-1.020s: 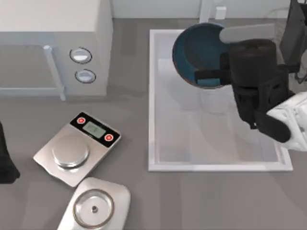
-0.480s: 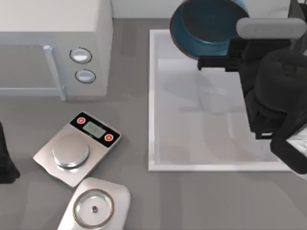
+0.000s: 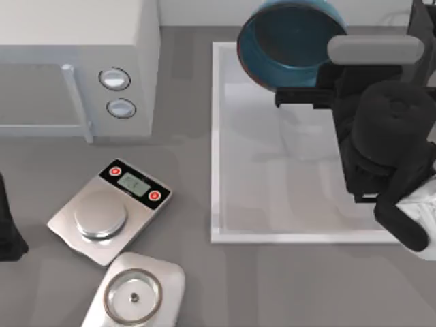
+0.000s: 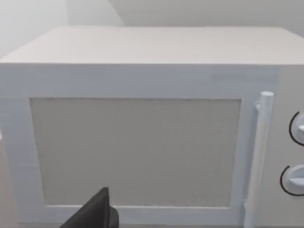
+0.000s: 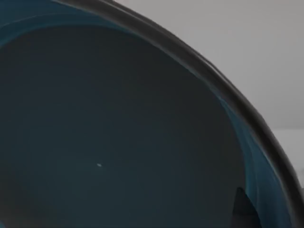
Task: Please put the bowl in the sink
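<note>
The bowl (image 3: 289,41) is held at its lower right rim by the right gripper (image 3: 304,97), apparently clamped on it, at the upper centre-right of the top view. It hangs over the sink's (image 3: 216,136) far end; the open basin lies below it in the frame. The left arm is parked at the left edge, facing the microwave (image 4: 142,133).

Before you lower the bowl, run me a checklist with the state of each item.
1. Bowl held by the right pincer: ok, gripped at its near rim.
2. Bowl over the sink: not ok, it overhangs the far rim.
3. Sink floor free beneath: ok.
4. Bowl level: cannot tell.
5. Left arm parked at the table's left edge, clear: ok.
6. Scale and lid out of the path: ok.
</note>
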`<move>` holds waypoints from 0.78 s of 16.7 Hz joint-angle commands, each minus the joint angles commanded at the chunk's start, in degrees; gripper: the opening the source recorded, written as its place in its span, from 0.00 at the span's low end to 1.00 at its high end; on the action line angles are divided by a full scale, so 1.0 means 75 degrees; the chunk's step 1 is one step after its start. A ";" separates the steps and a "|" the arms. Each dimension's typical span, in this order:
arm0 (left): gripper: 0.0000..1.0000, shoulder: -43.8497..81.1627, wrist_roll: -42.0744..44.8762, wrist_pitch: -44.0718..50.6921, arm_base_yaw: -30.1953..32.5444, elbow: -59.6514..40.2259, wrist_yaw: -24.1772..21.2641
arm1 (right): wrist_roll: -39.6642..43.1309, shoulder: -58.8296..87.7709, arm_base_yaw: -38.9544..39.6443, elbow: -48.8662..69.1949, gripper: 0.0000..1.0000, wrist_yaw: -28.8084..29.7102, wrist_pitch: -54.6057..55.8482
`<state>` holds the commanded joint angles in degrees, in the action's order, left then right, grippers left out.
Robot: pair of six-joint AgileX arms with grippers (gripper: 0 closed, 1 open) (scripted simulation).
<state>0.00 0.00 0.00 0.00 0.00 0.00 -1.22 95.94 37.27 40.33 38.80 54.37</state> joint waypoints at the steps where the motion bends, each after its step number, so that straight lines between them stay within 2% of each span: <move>1: 1.00 0.0000 0.0000 0.0000 0.0000 0.0000 0.0000 | 0.0003 0.0323 0.0013 -0.0038 0.00 0.0012 0.0334; 9: 1.00 0.0000 0.0000 0.0000 0.0000 0.0000 0.0000 | 0.0050 0.3529 0.0015 -0.0593 0.00 0.0074 0.4261; 13: 1.00 0.0000 0.0000 0.0000 0.0000 0.0000 0.0000 | 0.0040 0.4246 -0.0010 -0.0727 0.00 0.0059 0.5062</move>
<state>0.00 0.00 0.00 0.00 0.00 0.00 -0.92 127.79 37.20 34.88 39.24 92.34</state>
